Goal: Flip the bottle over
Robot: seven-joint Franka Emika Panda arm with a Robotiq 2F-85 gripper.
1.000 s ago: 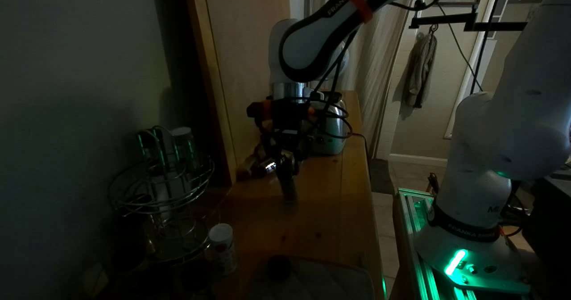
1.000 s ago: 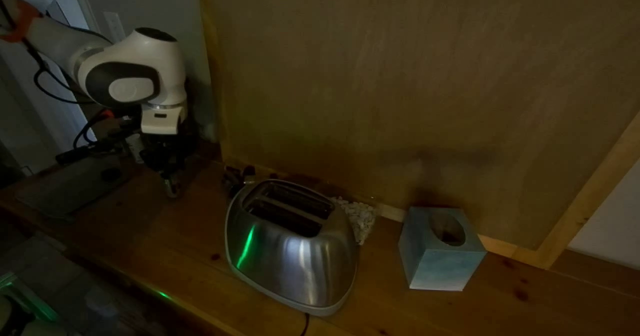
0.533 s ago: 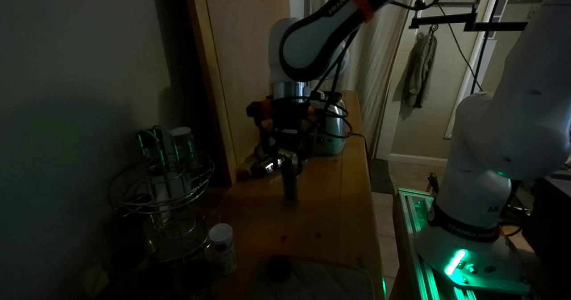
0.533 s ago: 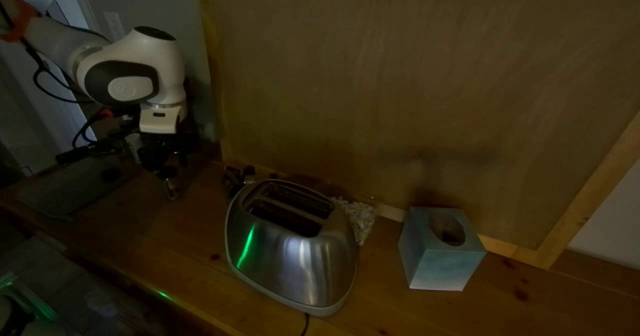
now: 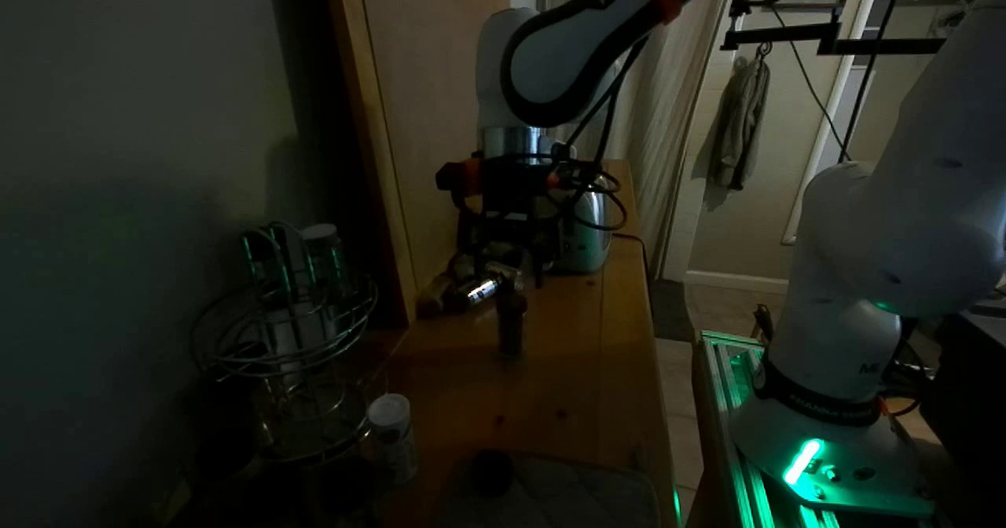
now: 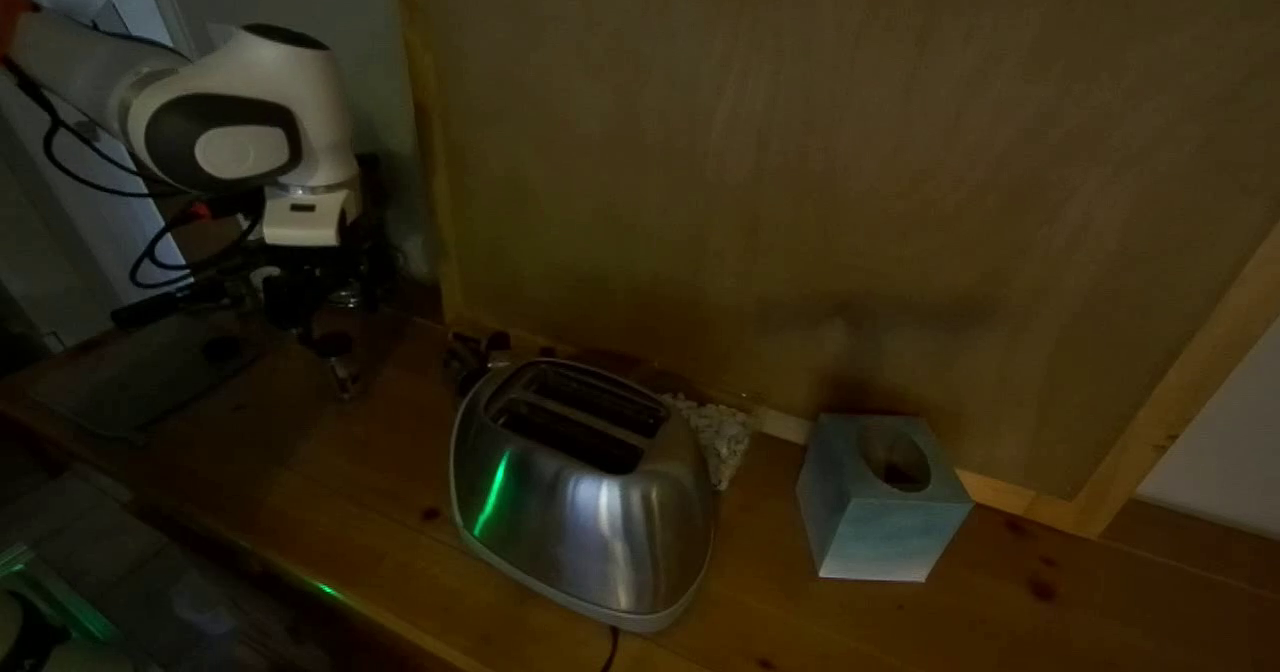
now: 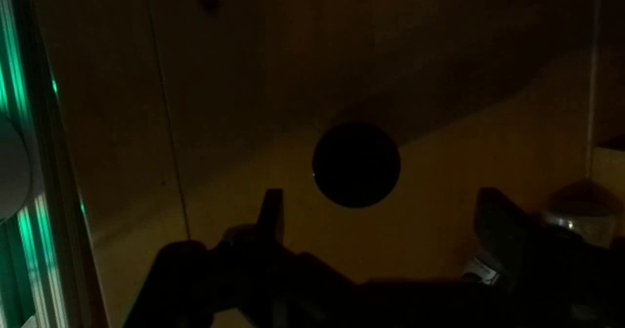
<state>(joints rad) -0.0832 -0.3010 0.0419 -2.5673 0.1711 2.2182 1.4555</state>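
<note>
The small dark bottle [image 5: 511,330] stands upright by itself on the wooden counter, in both exterior views. From above, in the wrist view, the bottle [image 7: 356,164] shows as a black disc ahead of the fingertips and nearer the left one. My gripper [image 7: 381,191] is open wide, its two dark fingers [image 7: 274,211] well apart with only counter visible between them. In an exterior view the gripper [image 5: 501,273] hangs just above and behind the bottle's top, pointing down. Darkness hides the bottle's label and details.
A shiny metallic object [image 5: 481,291] lies behind the bottle near the wooden panel. The silvery toaster [image 6: 590,522] and a blue tissue box [image 6: 885,522] stand farther along the counter. A wire rack [image 5: 314,359], a pale-lidded jar [image 5: 391,438] and a grey mat [image 5: 574,496] occupy the near end.
A second ago the gripper was shut around the slightly tilted bottle. The jaws have since opened and the arm has risen. The bottle now stands straight, released.
</note>
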